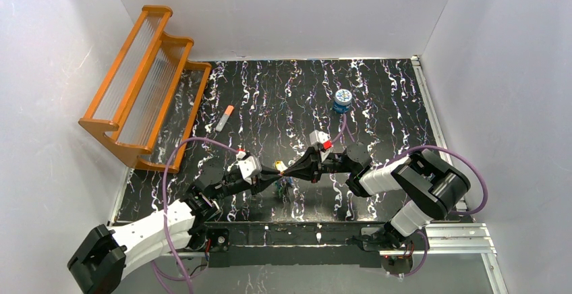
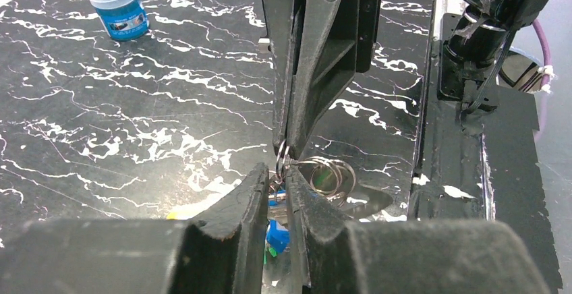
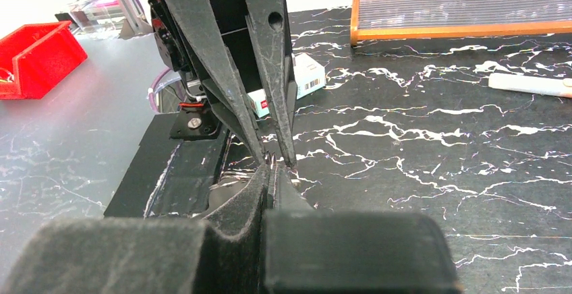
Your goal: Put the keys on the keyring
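- From above, the two arms reach in and meet nose to nose over the middle of the black marbled table (image 1: 378, 105).
- The left gripper (image 1: 278, 170) comes from the lower left and the right gripper (image 1: 287, 170) from the right, tips touching or all but.
- The keys (image 1: 284, 185) hang in a small bunch just under that meeting point, with a speck of yellow up by the tips.
- Well off from all this are an orange rack (image 1: 145, 81) at the far left, an orange-tipped white tube (image 1: 224, 118) beside it, and a small blue tin (image 1: 342, 100) further back.
- The left wrist camera has its own two fingers (image 2: 233, 220) low in the picture, with only a narrow slot between them.
- The keyring (image 2: 283, 154) is thin wire here. A small loop is nipped in the right gripper's tips, which come down from above pressed flat together, and larger loops sit just to its right.
- The wire runs down into the left gripper's slot. I cannot tell whether those fingers actually pinch it.
- Blue and green key heads peep out below, between the left fingers, and a bit of yellow shows to their left.
- The right wrist camera shows its own fingers closed tight, with no gap to speak of.
- The left gripper's fingers slant down to meet them, tips slightly apart, with a glint of metal between.
- A red bin (image 3: 37, 58) stands on the grey surface at the left of this view.
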